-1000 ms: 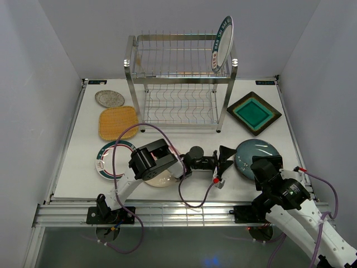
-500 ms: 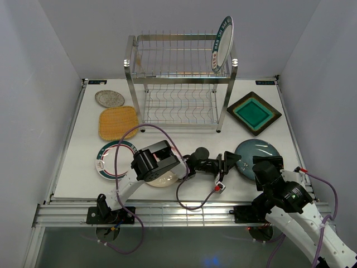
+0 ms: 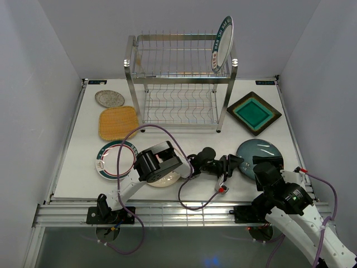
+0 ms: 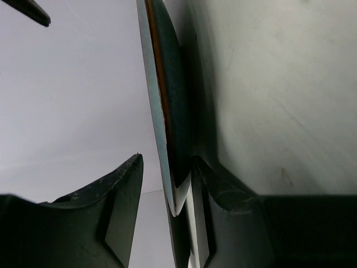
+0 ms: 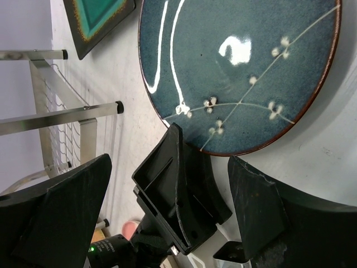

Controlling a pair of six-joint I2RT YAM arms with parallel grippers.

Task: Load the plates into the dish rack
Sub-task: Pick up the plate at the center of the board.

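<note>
Dark blue-grey plate [image 3: 259, 155]: lies flat on the table [image 3: 184, 142], front right, well apart from the dish rack [image 3: 178, 84]. Both arms meet at its near-left rim.
Left gripper [image 3: 233, 165]: reaches across to that rim. In the wrist view the rim stands edge-on between the fingers [image 4: 223, 195]. One finger is tucked on the table side against the plate, and the other stands off with a visible gap. The jaws are partly apart and astride the rim, not clamped.
Reason for the hold: a flat plate probably offers only its raised edge to pinch.
Right gripper [image 5: 170, 162]: jaws spread wide, holding nothing. It hangs just beside the plate's near edge, likely placed to steady or receive the plate.
Dish rack: rear centre. A blue-patterned-rim plate [image 3: 222, 43] stands on edge at the right end of the upper tier. The slots take plates upright, which suits an edge grip.
Unloaded: the brown square plate with teal centre [image 3: 254, 113] and the yellow woven square plate [image 3: 117, 123] lie flat on the table.
</note>
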